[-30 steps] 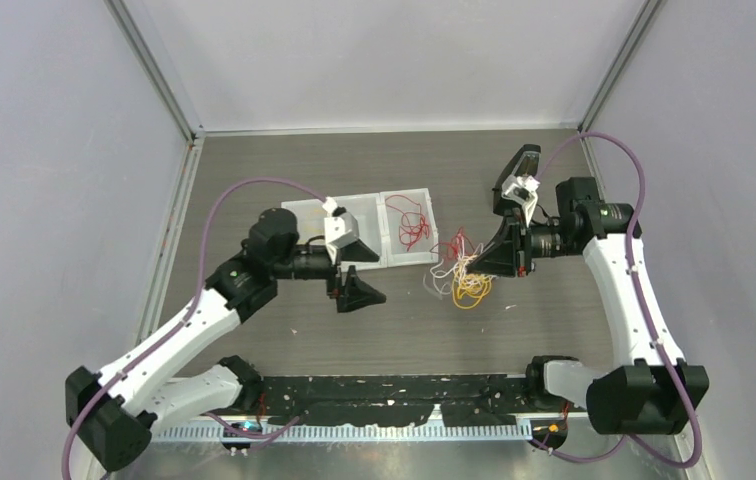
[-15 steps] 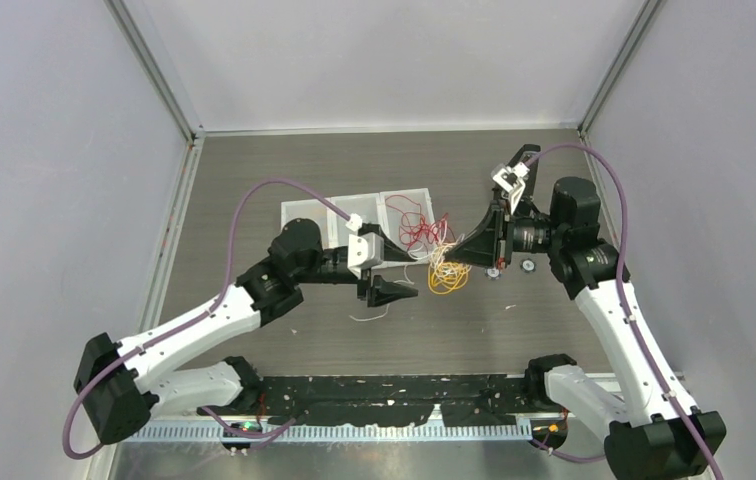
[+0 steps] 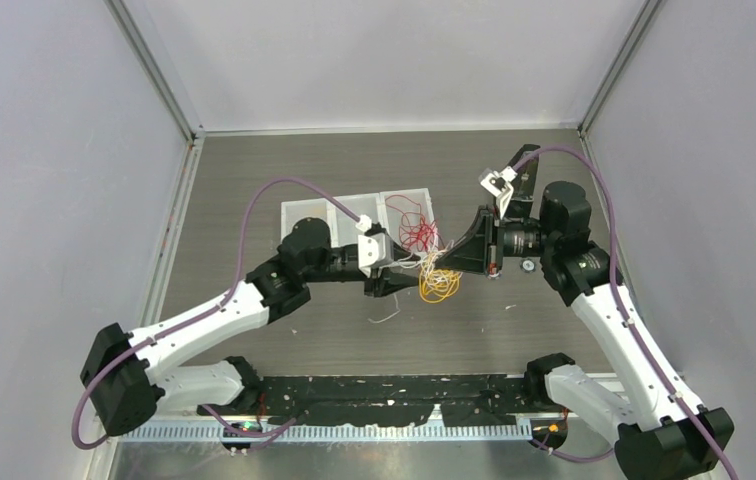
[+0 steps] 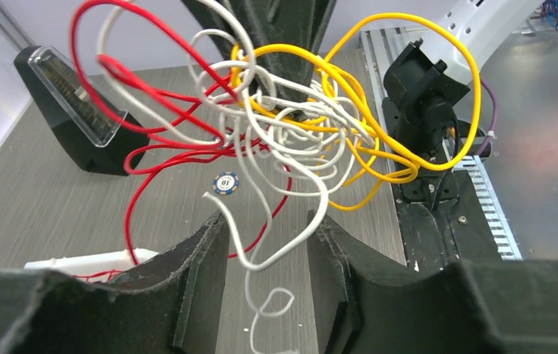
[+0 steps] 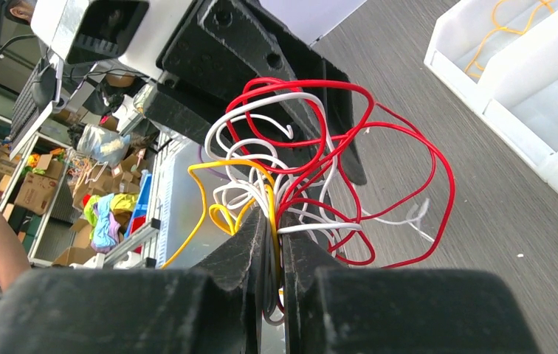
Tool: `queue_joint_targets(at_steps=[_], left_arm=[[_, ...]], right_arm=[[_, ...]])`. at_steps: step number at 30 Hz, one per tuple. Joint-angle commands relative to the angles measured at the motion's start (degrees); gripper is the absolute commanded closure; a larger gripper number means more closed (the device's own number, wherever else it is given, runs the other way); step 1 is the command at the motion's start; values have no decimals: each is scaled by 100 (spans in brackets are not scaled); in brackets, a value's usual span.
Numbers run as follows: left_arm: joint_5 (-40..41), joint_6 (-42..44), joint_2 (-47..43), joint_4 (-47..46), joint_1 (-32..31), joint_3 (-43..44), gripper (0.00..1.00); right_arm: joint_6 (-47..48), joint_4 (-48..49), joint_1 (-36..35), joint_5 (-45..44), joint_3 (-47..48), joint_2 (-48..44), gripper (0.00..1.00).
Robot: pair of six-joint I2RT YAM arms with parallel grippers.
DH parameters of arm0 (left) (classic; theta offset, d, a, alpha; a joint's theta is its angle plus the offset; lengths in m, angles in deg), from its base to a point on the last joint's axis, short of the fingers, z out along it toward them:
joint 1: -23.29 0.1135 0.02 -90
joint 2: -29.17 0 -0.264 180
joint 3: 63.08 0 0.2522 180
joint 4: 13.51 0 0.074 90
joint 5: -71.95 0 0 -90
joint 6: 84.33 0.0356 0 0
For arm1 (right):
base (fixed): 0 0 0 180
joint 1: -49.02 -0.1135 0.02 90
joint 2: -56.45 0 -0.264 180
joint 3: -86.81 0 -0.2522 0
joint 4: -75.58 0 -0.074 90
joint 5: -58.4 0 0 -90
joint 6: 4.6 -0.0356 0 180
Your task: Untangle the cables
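Right gripper point(image 5: 276, 234) clamped on cable tangle point(image 3: 438, 266), held above table point(image 3: 284, 170) between grippers. Left gripper point(image 4: 269, 230) jaws apart, white strand point(image 4: 245, 264) hanging between, not yet pinched. One strand alone to be gripped, drawn out slowly, loops not tightened.

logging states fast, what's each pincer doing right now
Left pincer: open, a white cable hanging loose between its jaws.
Right pincer: shut on the cables.

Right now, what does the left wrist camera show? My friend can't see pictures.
A tangle of thin red, white and yellow-orange wires hangs from the right claw at the top, above a grey table. One white strand dangles between the open black fingers of the left claw at the bottom.
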Motion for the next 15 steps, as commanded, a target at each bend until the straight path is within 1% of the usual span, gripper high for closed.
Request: queue_joint_targets(at_steps=[1, 4, 5, 6, 7, 8, 9, 10, 11, 14, 15], left_arm=[[11, 327, 17, -263, -185, -59, 57], [113, 315, 57, -234, -225, -8, 63], [141, 302, 56, -233, -227, 17, 66], [162, 273, 44, -184, -227, 50, 77], [180, 227, 8, -82, -228, 103, 91], [247, 173, -67, 60, -227, 157, 100], [296, 97, -146, 214, -221, 204, 100], [329, 56, -259, 423, -218, 247, 100], [348, 46, -380, 674, -214, 307, 100], [353, 60, -736, 1266, -134, 383, 100], [354, -4, -890, 1385, -66, 393, 100]], right_arm=[[-241, 454, -137, -116, 4, -135, 95], [-333, 593, -183, -146, -72, -161, 94], [-382, 611, -186, -155, -126, -163, 93], [-393, 630, -186, -153, -150, -164, 92], [-380, 625, -184, -156, -196, -156, 87], [-247, 515, -177, -159, -211, -121, 81], [-128, 400, -170, -182, -218, -99, 78], [37, 66, -132, -219, -218, -32, 75], [394, -105, -112, -331, -222, 12, 72], [1476, -902, -68, -703, -210, 266, 72], [1669, -1025, -67, -761, -207, 323, 71]])
